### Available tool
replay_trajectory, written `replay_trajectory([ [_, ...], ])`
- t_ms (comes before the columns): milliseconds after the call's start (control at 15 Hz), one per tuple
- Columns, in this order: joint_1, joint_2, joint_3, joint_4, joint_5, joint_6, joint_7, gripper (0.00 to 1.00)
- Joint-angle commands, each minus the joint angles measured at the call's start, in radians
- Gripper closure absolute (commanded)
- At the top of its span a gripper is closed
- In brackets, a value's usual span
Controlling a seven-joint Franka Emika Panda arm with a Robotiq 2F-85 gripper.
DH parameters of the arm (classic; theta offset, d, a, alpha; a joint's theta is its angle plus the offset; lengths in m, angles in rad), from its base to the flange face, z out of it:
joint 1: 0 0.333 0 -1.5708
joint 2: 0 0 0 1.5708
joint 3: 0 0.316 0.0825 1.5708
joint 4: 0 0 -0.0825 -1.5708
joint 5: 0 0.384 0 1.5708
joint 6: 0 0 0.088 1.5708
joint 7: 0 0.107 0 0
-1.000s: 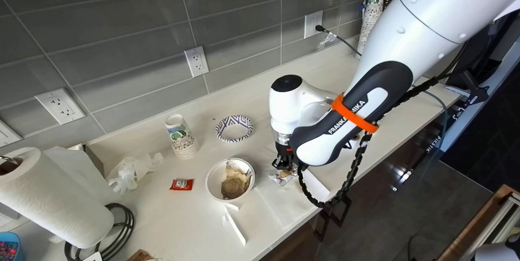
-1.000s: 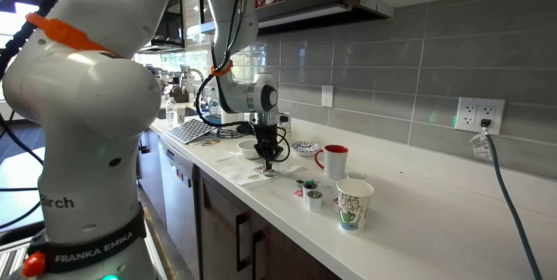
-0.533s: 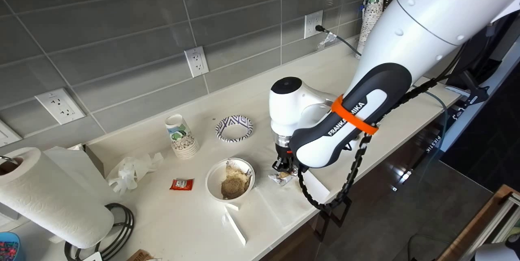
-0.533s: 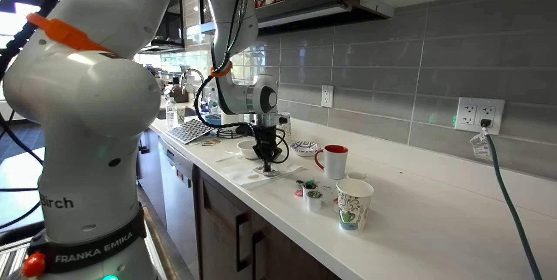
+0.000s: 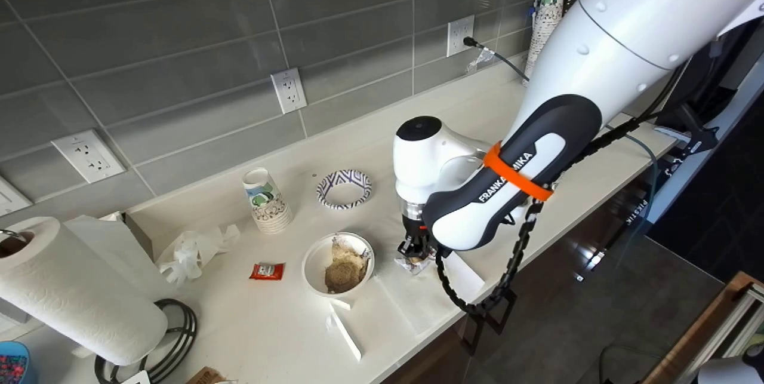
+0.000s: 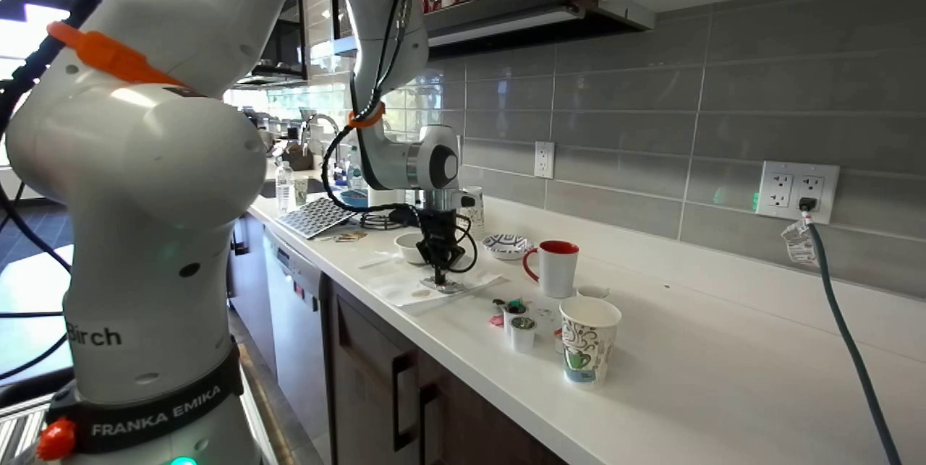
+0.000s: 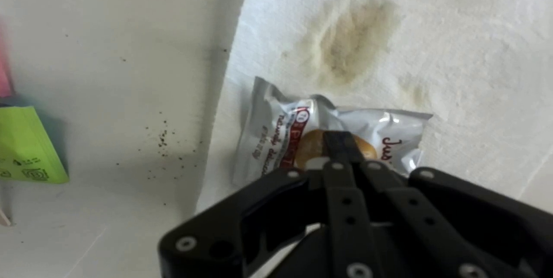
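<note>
One hand (image 7: 339,140), closed, over one packet (image 7: 317,118); one bowl (image 5: 319,259) near.

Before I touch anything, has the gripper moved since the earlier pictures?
Yes, slightly: in an exterior view the gripper has shifted leftward in the picture, away from the red-handled mug, which has not moved.

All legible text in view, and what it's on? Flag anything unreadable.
"Jus…", rest hidden: silver packet
"naturally delicious", apparently: same packet
"FRANK… MIKA": forearm, orange strap over the middle
"FRANKA EMIKA": black base band
"Birch": white base column
"PIKSTIK": long black tool
Too small or blurred to be sure: packet's red stripe, green piece, small red packet, cord tag
</note>
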Motion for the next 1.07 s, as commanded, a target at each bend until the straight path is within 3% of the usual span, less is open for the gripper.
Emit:
replay_trajectory([
  [0,-0.016,0.045,0.01,0.027,0.023,0.007,-0.025,1.0],
  [400,-0.059,0.125,0.042,0.08,0.063,0.028,-0.112,1.0],
  [733,-0.129,0.175,0.099,0.124,0.154,-0.036,-0.239,1.0],
  [1000,-0.14,0.165,0.1,0.15,0.171,-0.089,-0.261,1.0],
])
